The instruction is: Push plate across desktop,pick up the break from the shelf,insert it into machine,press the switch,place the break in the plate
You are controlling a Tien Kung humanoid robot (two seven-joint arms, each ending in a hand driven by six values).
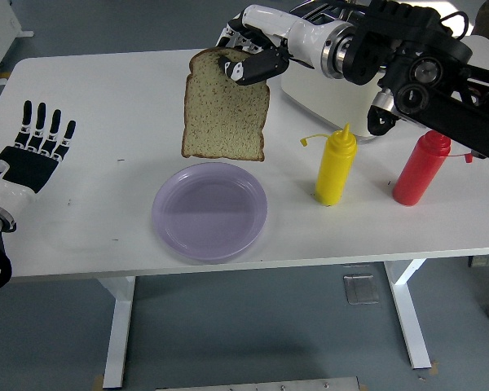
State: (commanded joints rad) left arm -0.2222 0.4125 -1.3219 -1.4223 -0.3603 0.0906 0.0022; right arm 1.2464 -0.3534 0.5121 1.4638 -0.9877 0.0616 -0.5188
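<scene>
A slice of brown bread (225, 110) hangs upright above the far edge of the lilac plate (210, 211), held by its top crust in my right hand (246, 57). My right arm reaches in from the right and covers most of the cream toaster (352, 102) behind it. The plate lies near the table's front edge, with nothing on it. My left hand (37, 142) hovers above the table's left edge, fingers spread and holding nothing.
A yellow squeeze bottle (336, 166) and a red squeeze bottle (420, 168) stand to the right of the plate, in front of the toaster. The white table's near edge (228, 267) runs just below the plate.
</scene>
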